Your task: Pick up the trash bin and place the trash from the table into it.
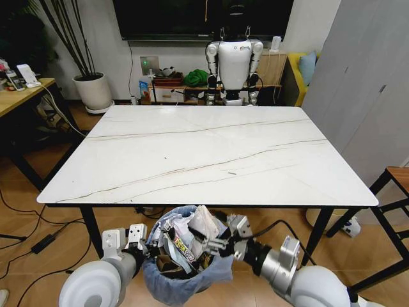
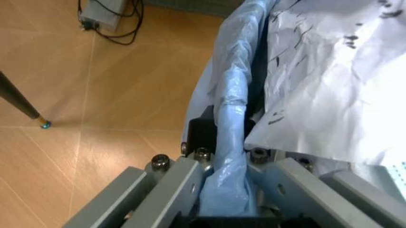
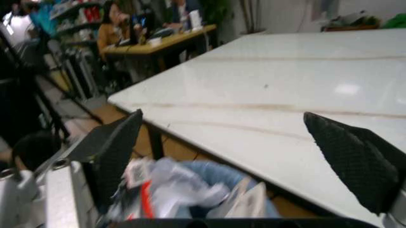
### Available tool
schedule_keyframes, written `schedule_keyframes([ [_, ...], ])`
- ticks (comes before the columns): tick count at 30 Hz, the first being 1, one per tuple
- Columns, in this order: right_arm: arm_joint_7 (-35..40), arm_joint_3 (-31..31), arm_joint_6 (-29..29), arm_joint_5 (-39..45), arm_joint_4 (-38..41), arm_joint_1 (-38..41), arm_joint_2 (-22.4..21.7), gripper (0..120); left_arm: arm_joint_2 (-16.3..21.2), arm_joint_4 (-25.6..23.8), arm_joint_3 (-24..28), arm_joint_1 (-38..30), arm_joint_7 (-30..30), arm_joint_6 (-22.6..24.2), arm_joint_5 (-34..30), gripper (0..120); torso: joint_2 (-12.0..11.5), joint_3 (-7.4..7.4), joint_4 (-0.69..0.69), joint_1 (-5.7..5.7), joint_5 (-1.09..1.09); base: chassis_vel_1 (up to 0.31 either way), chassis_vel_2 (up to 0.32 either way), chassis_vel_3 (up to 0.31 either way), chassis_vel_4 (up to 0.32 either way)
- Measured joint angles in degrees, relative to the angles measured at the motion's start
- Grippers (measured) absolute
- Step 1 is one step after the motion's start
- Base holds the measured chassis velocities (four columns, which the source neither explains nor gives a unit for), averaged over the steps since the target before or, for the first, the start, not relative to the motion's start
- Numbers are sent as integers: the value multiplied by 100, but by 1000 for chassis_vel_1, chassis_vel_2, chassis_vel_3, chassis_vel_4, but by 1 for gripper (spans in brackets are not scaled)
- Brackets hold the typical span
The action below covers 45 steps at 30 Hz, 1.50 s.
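The trash bin (image 1: 185, 281), lined with a blue-grey bag, hangs just below the front edge of the white marble table (image 1: 211, 153). It is stuffed with trash (image 1: 192, 236): crumpled papers, wrappers and tissue. My left gripper (image 1: 137, 240) is at the bin's left rim. In the left wrist view, my left gripper (image 2: 228, 190) is shut on the bagged rim (image 2: 231, 109) beside a creased printed paper (image 2: 330, 80). My right gripper (image 1: 227, 236) hovers over the bin's right side. In the right wrist view, my right gripper (image 3: 235, 161) is open above the trash (image 3: 171, 190), facing the table (image 3: 285, 80).
A white humanoid robot (image 1: 234, 61) stands beyond the table's far edge. A potted plant (image 1: 94, 91) and a wooden desk (image 1: 19, 89) are at far left. A stool (image 1: 396, 185) stands at right. Cables (image 1: 45, 240) lie on the wooden floor, with a power adapter (image 2: 101, 16).
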Motion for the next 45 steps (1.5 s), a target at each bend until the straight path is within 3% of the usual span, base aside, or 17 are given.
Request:
schedule_keyframes([
  [6,812,496,-477,360,-14,218,215,100,9,-56,-61,122,209,0,200,0,0,0,0,0,0,0,0,0,0],
  [8,1274,985,-844,509,-66,237,393,100,-17,-85,-67,153,283,0,321,0,0,0,-2,0,-1,0,0,0,0],
  [17,1326,2205,-977,-377,-309,-279,1026,100,-43,-200,-201,387,621,0,819,0,0,0,-2,0,0,0,0,0,0],
  [25,1180,2453,-930,-805,-305,-574,1542,100,-97,-236,-291,516,739,0,1101,0,0,0,-1,0,-1,0,0,0,0],
  [27,1142,2528,-932,-960,-268,-629,1846,100,-106,-240,-347,572,859,0,1330,0,0,0,-1,0,0,0,0,0,0],
  [36,978,2787,-901,-1307,69,-1107,2588,100,-78,-328,-608,710,960,0,1369,0,0,0,-1,0,-1,0,0,0,0],
  [41,927,2867,-808,-1442,146,-1347,2636,100,-118,-356,-675,753,960,0,1369,0,0,0,-1,0,-1,0,0,0,0],
  [45,778,2955,-366,-1737,79,-1677,2672,100,-169,-416,-765,881,965,0,1404,0,0,0,0,0,-1,0,0,0,0],
])
